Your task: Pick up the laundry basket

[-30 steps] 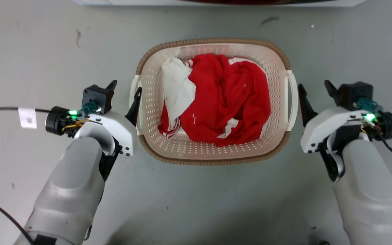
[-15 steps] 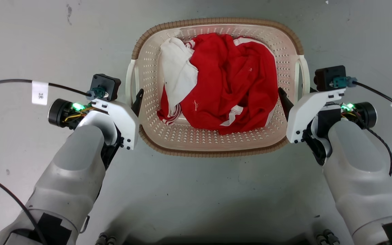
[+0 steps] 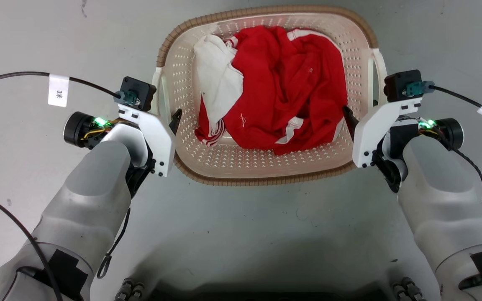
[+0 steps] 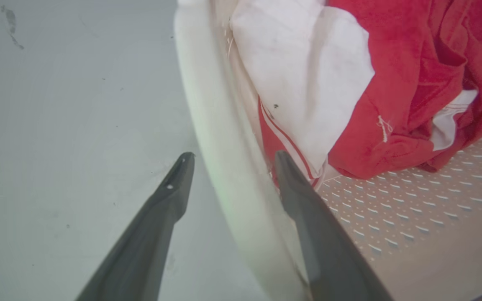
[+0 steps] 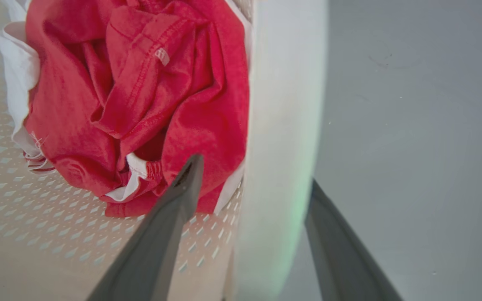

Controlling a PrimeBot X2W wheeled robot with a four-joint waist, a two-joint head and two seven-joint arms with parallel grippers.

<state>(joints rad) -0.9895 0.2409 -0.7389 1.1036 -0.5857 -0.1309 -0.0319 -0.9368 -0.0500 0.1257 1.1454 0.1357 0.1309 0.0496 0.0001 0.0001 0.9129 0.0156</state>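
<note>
left gripper (image 4: 234, 154), right gripper (image 5: 255, 169), astride basket handles (image 3: 380, 67)

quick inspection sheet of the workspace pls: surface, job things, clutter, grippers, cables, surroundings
surface: grey floor, smooth, with a few dark scuffs.
job's things: laundry basket upright between the arms, holding crumpled red and white clothes.
clutter: nothing seen.
grippers: left gripper straddles the left handle, one finger inside the basket and one outside, jaws apart. right gripper straddles the right handle the same way, jaws apart.
cables: left-wrist cable and right-wrist cable, black, each with a white tag, loop away from the basket.
surroundings: nothing seen.
</note>
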